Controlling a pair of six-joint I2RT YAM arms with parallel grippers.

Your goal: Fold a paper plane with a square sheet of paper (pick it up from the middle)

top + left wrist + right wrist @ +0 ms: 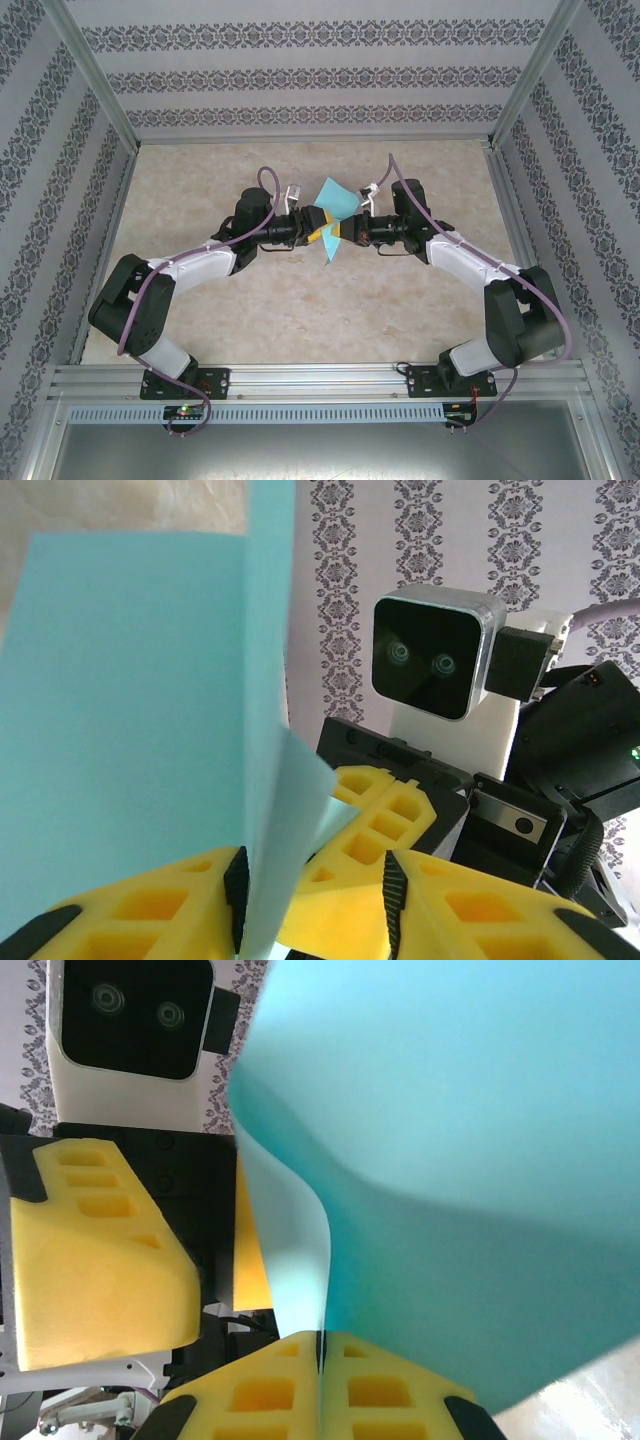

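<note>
Paper this thin is judged light, limp and easily creased. The square sheet of paper [336,203] is held aloft above the surface [300,320], pinched by the right tool [320,1355]; the left tool [315,885] is parted around it. Hold is best taken near the middle.

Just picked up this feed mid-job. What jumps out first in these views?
The turquoise square sheet of paper stands out, held up and bent over the middle of the table, where the two arms meet nose to nose. The right gripper is pinched shut on one edge of it. The left gripper has its jaws apart with the sheet running between them, close to one pad.
</note>
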